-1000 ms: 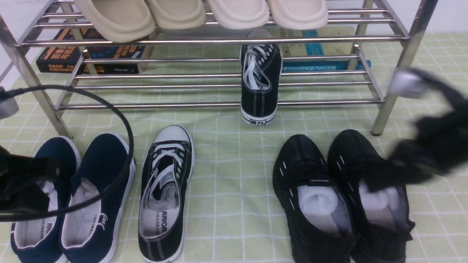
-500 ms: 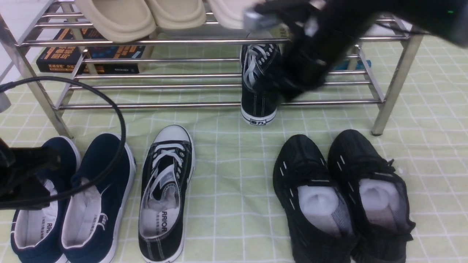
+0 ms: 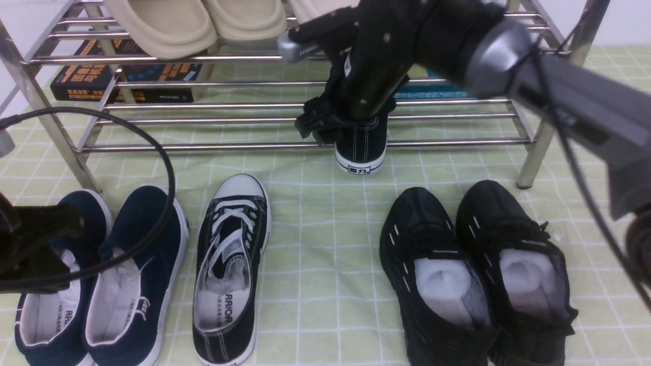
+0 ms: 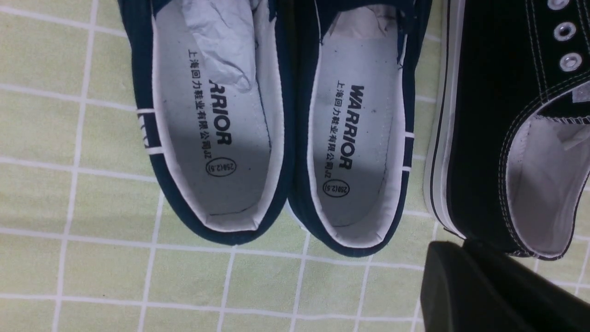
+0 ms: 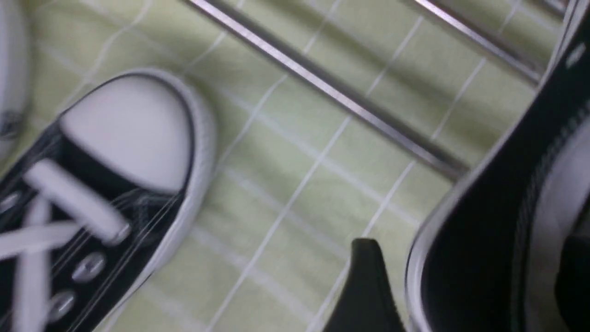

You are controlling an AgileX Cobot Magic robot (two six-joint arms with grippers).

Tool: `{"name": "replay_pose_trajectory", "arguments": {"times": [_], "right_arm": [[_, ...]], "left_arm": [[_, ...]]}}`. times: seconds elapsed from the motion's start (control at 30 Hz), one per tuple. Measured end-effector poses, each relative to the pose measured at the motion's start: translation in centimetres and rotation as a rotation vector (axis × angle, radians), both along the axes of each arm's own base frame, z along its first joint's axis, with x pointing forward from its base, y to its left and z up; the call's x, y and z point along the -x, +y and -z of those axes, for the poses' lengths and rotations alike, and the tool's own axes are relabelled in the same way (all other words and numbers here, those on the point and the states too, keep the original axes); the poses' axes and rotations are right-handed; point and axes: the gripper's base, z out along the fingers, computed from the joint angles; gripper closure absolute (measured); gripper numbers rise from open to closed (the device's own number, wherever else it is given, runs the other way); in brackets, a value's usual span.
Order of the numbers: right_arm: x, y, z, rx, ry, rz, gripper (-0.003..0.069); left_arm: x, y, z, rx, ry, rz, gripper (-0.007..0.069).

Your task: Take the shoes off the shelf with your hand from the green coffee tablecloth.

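Observation:
One black canvas sneaker (image 3: 360, 150) lies on the lower rails of the steel shelf (image 3: 203, 146), heel toward me. My right gripper (image 3: 341, 127) is open over its heel end. In the right wrist view one finger (image 5: 364, 286) is outside the shoe's side wall (image 5: 465, 249) and the other finger (image 5: 571, 281) is inside the opening. The second sneaker (image 3: 231, 264) stands on the green tablecloth (image 3: 325, 229), also showing in the right wrist view (image 5: 115, 138). My left gripper (image 3: 35, 239) hovers shut and empty over the cloth beside that sneaker's heel (image 4: 484, 138).
Navy slip-ons (image 3: 101, 274) sit under the left arm and its cable loop. Black mesh trainers (image 3: 473, 264) stand at the front right. Beige slippers (image 3: 163, 25) fill the top tier. Books (image 3: 127, 76) lie behind the shelf. The shelf's right leg (image 3: 539, 142) stands near the right arm.
The right arm swung from above the black trainers up and left to the shelf, its jaws opened, and it came down over the sneaker there. The left arm barely moved.

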Motion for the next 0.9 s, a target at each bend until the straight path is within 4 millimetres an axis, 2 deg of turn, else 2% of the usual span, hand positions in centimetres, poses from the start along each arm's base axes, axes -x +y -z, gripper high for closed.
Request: {"name": "replay_pose_trajectory", "arguments": {"times": [0.13, 0.2, 0.33, 0.4, 0.53, 0.6, 0.73, 0.77, 0.9], "right_arm": [[-0.8, 0.3, 1.3, 0.017, -0.034, -0.003, 0.0174], [-1.0, 0.3, 1.7, 0.028, -0.037, -0.003, 0.0230], [-0.9, 0.2, 1.7, 0.036, -0.029, -0.001, 0.0547], [-0.5, 0.2, 1.4, 0.034, 0.000, 0.004, 0.0633], [1.3, 0.2, -0.1, 0.042, 0.079, -0.006, 0.0644], [3.9, 0.5, -2.0, 0.060, 0.163, -0.034, 0.0644], [7.1, 1.8, -4.5, 0.057, 0.178, -0.098, 0.0644], [7.3, 2.0, -4.5, 0.056, 0.177, -0.104, 0.0644], [10.3, 3.9, -4.7, 0.059, 0.186, -0.172, 0.0643]], "left_arm": [[0.0, 0.0, 0.0, 0.000, 0.001, 0.000, 0.0572], [0.0, 0.0, 0.0, 0.000, 0.001, 0.000, 0.0572], [0.1, 0.0, 0.0, 0.001, 0.010, 0.002, 0.0572], [0.1, 0.0, 0.0, 0.001, 0.010, 0.002, 0.0571], [0.1, 0.0, 0.0, -0.001, 0.012, 0.003, 0.0569], [0.1, 0.0, 0.0, -0.003, 0.012, 0.003, 0.0563], [0.1, 0.0, 0.0, -0.003, 0.012, 0.003, 0.0557], [0.1, 0.0, 0.0, -0.003, 0.012, 0.003, 0.0557], [0.1, 0.1, 0.1, -0.009, 0.015, 0.004, 0.0552]]}}
